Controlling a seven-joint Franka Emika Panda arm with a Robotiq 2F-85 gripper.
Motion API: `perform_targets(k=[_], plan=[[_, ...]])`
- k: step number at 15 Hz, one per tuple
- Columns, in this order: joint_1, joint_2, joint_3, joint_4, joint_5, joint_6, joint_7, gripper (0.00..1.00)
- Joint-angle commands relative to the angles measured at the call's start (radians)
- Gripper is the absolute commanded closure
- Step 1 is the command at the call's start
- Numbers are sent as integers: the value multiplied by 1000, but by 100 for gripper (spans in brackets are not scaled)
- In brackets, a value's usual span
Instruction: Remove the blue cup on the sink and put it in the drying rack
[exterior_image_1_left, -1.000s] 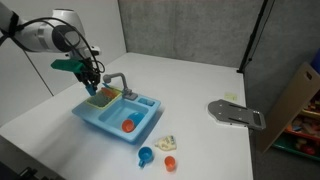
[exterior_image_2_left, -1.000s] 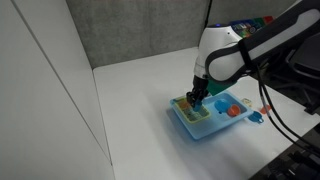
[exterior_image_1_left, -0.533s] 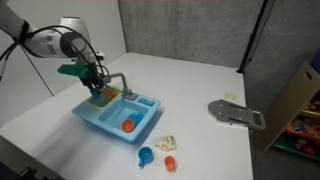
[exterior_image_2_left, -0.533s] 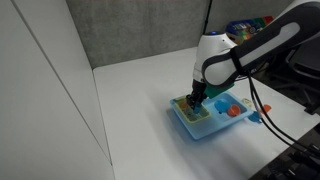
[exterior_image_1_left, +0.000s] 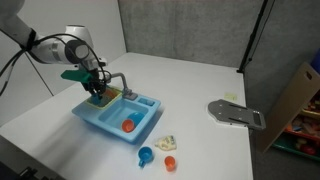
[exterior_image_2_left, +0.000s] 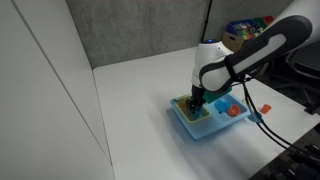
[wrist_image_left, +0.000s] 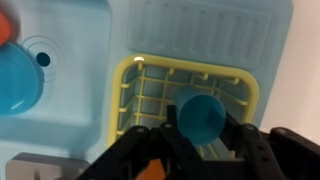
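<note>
Blue cup (wrist_image_left: 203, 118), just one, sat inside the single yellow-green drying rack (wrist_image_left: 121, 100) on the one sink (exterior_image_1_left: 105, 122). The gripper (wrist_image_left: 203, 133) clamped it between two fingers. One orange-red object (exterior_image_1_left: 128, 125) lay in the basin.

Grey flat object (exterior_image_1_left: 237, 114) on white table (exterior_image_1_left: 190, 85); orange toy (exterior_image_1_left: 170, 162) well apart.

Cup (wrist_image_left: 203, 116) is blue, drying rack (wrist_image_left: 126, 88) yellow-green, sink (wrist_image_left: 205, 25) light blue, faucet (exterior_image_1_left: 118, 79) grey.
</note>
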Motion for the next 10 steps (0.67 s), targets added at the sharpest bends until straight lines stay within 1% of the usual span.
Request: perform_targets(k=[1, 10], plan=[[12, 23, -13, 35, -16, -18, 17, 83], [22, 52, -24, 46, -22, -22, 23, 83]])
